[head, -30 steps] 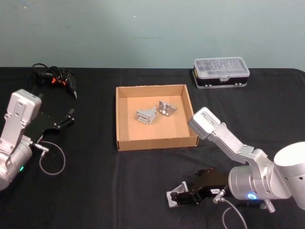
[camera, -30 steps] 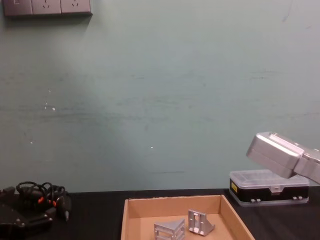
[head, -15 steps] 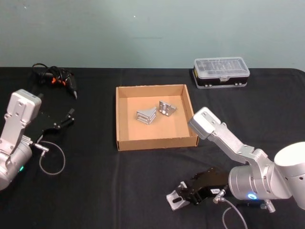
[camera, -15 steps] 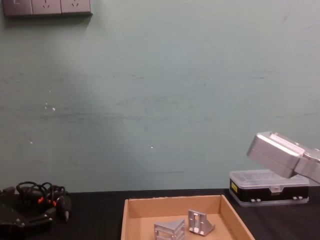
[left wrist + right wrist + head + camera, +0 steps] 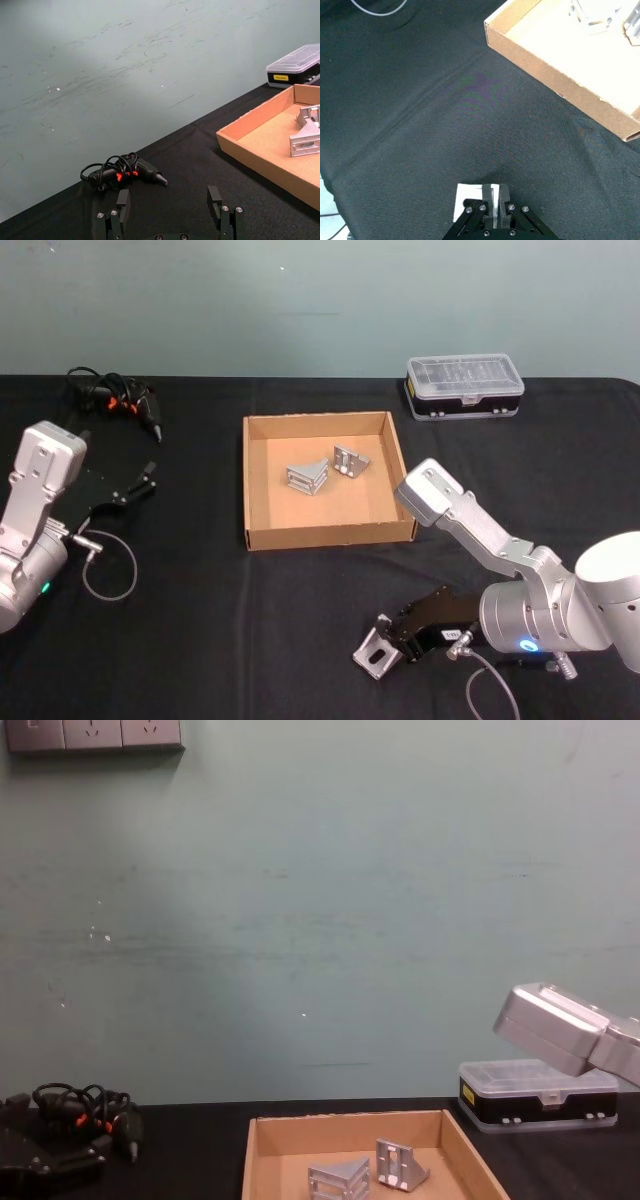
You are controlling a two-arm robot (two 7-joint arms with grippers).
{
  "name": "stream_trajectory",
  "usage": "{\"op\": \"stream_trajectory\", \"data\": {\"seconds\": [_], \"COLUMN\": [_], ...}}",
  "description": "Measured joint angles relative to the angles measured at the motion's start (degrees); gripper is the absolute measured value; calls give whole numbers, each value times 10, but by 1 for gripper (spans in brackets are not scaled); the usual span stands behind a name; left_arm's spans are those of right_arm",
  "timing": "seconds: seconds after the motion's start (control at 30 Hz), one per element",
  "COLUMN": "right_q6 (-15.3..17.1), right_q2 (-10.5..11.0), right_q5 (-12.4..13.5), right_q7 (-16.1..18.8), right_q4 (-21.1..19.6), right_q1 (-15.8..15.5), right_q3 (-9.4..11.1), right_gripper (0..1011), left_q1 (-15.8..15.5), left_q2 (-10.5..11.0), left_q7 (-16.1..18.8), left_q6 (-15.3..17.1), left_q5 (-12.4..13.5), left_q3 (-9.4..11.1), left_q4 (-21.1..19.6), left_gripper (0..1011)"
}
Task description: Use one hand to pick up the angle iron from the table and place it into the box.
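angle iron [image 5: 470, 200]: partly hidden behind right tool [image 5: 495, 196] | box [image 5: 262, 1160]: cut off by chest view's edge

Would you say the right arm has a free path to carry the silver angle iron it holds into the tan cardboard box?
Probably yes: only bare black tabletop lies between the right tool and the box.

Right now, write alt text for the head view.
The right gripper holds an angle iron near the table's front edge. Behind it, a cardboard box holds two more angle irons; the left gripper rests open at left.
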Motion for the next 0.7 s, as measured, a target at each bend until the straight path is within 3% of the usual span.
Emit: {"op": "stream_trajectory", "data": {"seconds": [0.4,0.7], "right_q6": [-29,-43], "right_q2": [2,-20], "right_q5": [1,-4], "right_q7": [-14,-33], "right_q4": [-33,-18], "right_q1": [-7,32], "right_q3": [23,34], "right_gripper": [79,79], "left_q1": [0,0], "left_q2": [0,0], "left_q7": [0,0], "left_q6": [0,0], "left_q5": [0,0], "left_q3": [0,0], "left_q4": [0,0], "left_gripper": [1011,1011]}}
